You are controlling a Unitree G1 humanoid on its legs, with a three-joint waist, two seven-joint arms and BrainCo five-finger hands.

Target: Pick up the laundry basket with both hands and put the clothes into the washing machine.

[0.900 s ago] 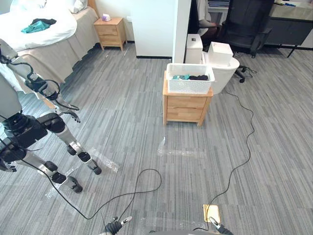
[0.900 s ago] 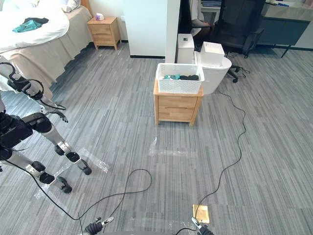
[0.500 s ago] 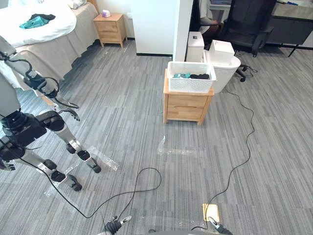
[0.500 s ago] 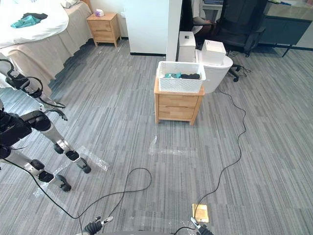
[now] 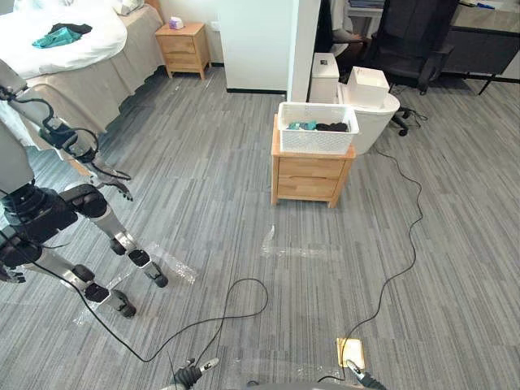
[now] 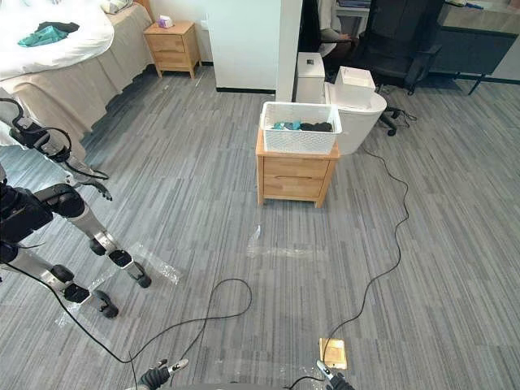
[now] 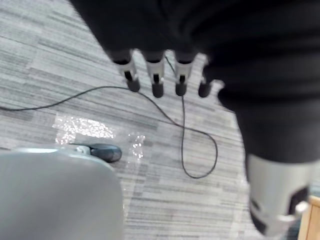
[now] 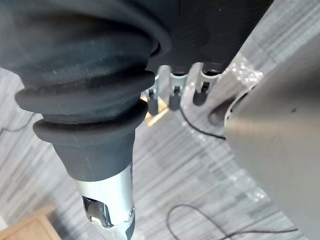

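A white mesh laundry basket holding dark and teal clothes stands on a small wooden cabinet a few steps ahead, in the middle of the room. Behind it, to the right, sits a white rounded appliance with a white box on top. My left hand and right hand hang low at the view's near edge, far from the basket. In the wrist views the left hand's fingers and the right hand's fingers are relaxed over the grey floor and hold nothing.
Another humanoid robot stands at the left. A bed with clothes on it and a wooden nightstand are at the back left. A white wall column, an office chair and a dark desk stand behind the basket.
The whole view has shifted slightly, so the camera moved. The basket, the cabinet and both hands stay where they were.
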